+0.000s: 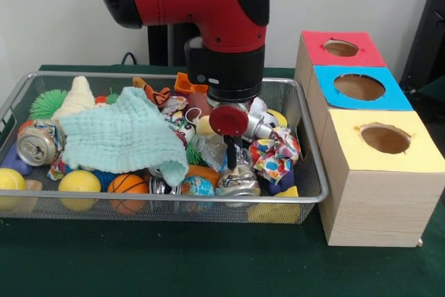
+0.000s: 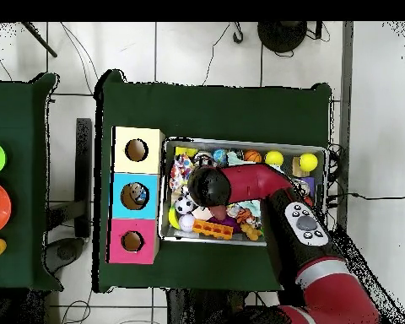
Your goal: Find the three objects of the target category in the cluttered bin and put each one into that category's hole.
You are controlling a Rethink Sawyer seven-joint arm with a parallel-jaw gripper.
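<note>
The silver wire-mesh bin [image 1: 174,198] sits on the green table, full of mixed clutter. It also shows in the overhead view [image 2: 240,142]. The blue-framed hole [image 1: 359,87] is the middle one of three wooden boxes to the bin's right, and it shows in the overhead view [image 2: 136,195] too. My gripper [image 1: 233,156] hangs down into the bin's right half, among a crushed silver can [image 1: 238,182] and a colourful cloth bundle [image 1: 273,154]. Its tips show in front of the clutter, but the arm's wrist [image 2: 207,186] hides it from above.
A pale green cloth [image 1: 125,137] covers the bin's middle. Around it lie a crushed can [image 1: 38,142], yellow balls [image 1: 78,181], a small basketball [image 1: 128,184] and a green spiky ball [image 1: 47,102]. The red-framed hole [image 1: 341,48] and the yellow-framed hole [image 1: 384,138] flank the blue one.
</note>
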